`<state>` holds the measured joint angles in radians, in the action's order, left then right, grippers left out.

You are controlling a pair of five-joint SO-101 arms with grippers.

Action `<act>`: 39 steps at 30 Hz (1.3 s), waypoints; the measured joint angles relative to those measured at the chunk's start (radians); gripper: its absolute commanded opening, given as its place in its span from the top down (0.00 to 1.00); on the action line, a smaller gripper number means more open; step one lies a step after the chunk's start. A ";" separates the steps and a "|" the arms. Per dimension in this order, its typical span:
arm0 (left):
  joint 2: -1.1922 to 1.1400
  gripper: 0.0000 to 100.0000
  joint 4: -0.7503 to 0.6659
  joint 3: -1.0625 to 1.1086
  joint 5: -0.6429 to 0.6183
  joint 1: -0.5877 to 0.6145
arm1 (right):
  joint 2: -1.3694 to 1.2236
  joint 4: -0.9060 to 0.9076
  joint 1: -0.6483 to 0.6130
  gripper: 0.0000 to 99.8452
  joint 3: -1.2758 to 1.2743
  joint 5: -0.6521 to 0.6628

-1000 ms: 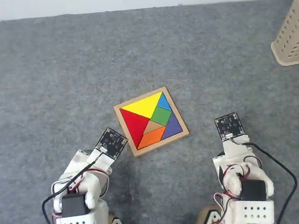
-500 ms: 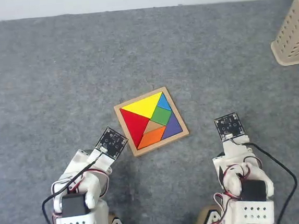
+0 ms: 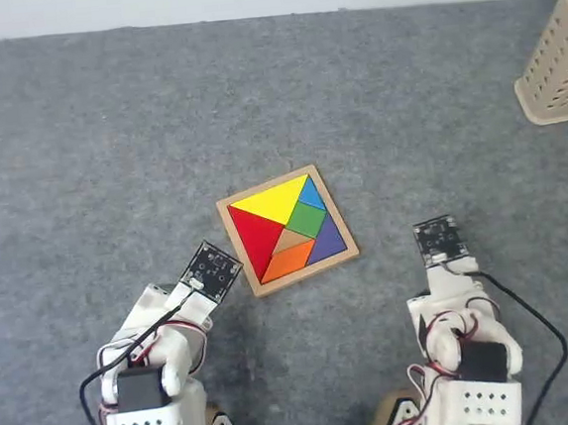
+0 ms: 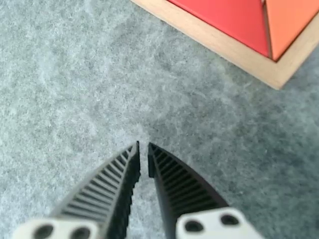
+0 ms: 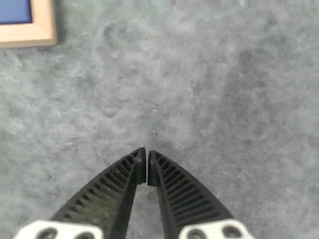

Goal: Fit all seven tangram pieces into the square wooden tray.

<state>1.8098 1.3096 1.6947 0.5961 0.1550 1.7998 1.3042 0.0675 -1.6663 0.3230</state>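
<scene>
Beige slotted basket (image 3: pixel 557 59) stands well apart from the wooden tray (image 3: pixel 244 250).

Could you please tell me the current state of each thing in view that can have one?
Square wooden tray: full, lying flat on the grey mat.
Seven tangram pieces: all seated in the tray, a narrow gap showing between red and orange.
Left tool: shut, empty, over the mat near the tray's edge.
Right tool: shut, empty, over bare mat.
Perforated basket: upright; contents hidden.
</scene>
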 measured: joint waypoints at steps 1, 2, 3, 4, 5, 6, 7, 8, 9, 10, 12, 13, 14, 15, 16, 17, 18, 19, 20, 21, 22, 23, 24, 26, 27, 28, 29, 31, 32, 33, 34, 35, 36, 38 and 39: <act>0.000 0.97 0.000 0.000 0.000 0.000 | 0.000 0.000 0.017 0.99 0.000 0.000; 0.000 0.97 0.000 0.000 0.000 0.000 | 0.000 0.000 0.044 0.99 0.000 0.000; 0.000 0.97 0.000 0.000 0.000 0.000 | 0.000 0.000 0.072 0.99 0.000 0.000; 0.000 0.97 0.000 0.000 0.000 0.000 | 0.000 0.000 0.092 0.99 0.000 0.000; 0.000 0.97 0.000 0.000 0.000 0.000 | 0.000 0.000 0.106 0.99 0.000 0.000; 0.000 0.97 0.000 0.000 0.000 0.000 | 0.000 0.000 0.114 0.99 0.000 0.000; 0.000 0.97 0.000 0.000 0.000 0.000 | 0.000 0.000 0.118 0.99 0.000 0.000; 0.000 0.97 0.000 0.000 0.000 0.000 | 0.000 0.000 0.121 0.99 0.000 0.000; 0.000 0.97 0.000 0.000 0.000 0.000 | 0.000 0.000 0.121 0.99 0.000 0.000; 0.000 0.97 0.000 0.000 0.000 0.000 | 0.000 0.000 0.121 0.99 0.000 0.000; 0.000 0.97 0.000 0.000 0.000 -0.009 | 0.000 0.000 0.121 0.99 0.000 0.000; 0.000 0.97 0.000 0.000 0.000 -0.026 | 0.000 0.000 0.121 0.99 0.000 0.000; 0.000 0.97 0.000 0.000 0.000 -0.044 | 0.000 0.000 0.121 0.99 0.000 0.000; 0.000 0.97 0.000 0.000 0.000 -0.068 | 0.000 0.000 0.120 0.99 0.000 0.000; 0.000 0.97 0.000 0.000 0.000 -0.092 | 0.000 0.000 0.110 0.99 0.000 -0.002; 0.000 0.97 0.000 0.000 0.000 -0.120 | 0.000 0.000 0.097 0.99 0.000 -0.002; 0.000 0.97 0.000 0.000 0.000 -0.155 | 0.000 0.000 0.084 0.99 0.000 -0.002; 0.000 0.97 0.000 0.000 0.000 -0.192 | 0.000 0.000 0.074 0.99 0.000 -0.002; 0.000 0.97 0.000 0.000 0.000 -0.213 | 0.000 0.000 0.061 0.99 0.000 -0.002; 0.000 0.97 0.000 0.000 0.000 -0.224 | 0.000 0.000 0.049 0.99 0.000 -0.002; 0.000 0.97 0.000 0.000 0.000 -0.233 | 0.000 0.000 0.040 0.99 0.000 -0.002; 0.000 0.97 0.000 0.000 0.000 -0.238 | 0.000 0.000 0.038 0.99 0.000 -0.002; 0.000 0.97 0.000 0.000 0.000 -0.241 | 0.000 0.000 0.038 0.99 0.000 -0.002; 0.000 0.97 0.000 0.000 0.000 -0.245 | 0.000 0.000 0.038 0.99 0.000 -0.002; 0.000 0.97 0.000 0.000 0.000 -0.247 | 0.000 0.000 0.038 0.99 0.000 -0.002; 0.000 0.97 0.000 0.000 0.000 -0.247 | 0.000 0.000 0.038 0.99 0.000 -0.002; 0.000 0.97 0.000 0.000 0.000 -0.247 | 0.000 0.000 0.038 0.99 0.000 -0.002; 0.000 0.97 0.000 0.000 0.000 -0.247 | 0.000 0.000 0.038 0.99 0.000 -0.002; 0.000 0.97 0.000 0.000 0.000 -0.247 | 0.000 0.000 0.038 0.99 0.000 -0.002; 0.000 0.97 0.000 0.000 0.000 -0.247 | 0.000 0.000 0.038 0.99 0.000 -0.002; 0.000 0.97 0.000 0.000 0.000 -0.247 | 0.000 0.000 0.038 0.99 0.000 -0.002; 0.000 0.97 0.000 0.000 0.000 -0.247 | 0.000 0.000 0.038 0.99 0.000 -0.002; 0.000 0.97 0.000 0.000 0.000 -0.247 | 0.000 0.000 0.038 0.99 0.000 -0.002; 0.000 0.97 0.000 0.000 0.000 -0.247 | 0.000 0.000 0.038 0.99 0.000 -0.002; 0.000 0.97 0.000 0.000 0.000 -0.247 | 0.000 0.000 0.038 0.99 0.000 -0.002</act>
<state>1.8098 1.3096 1.6947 0.5961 -0.0921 1.7998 1.3042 0.1059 -1.6663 0.3214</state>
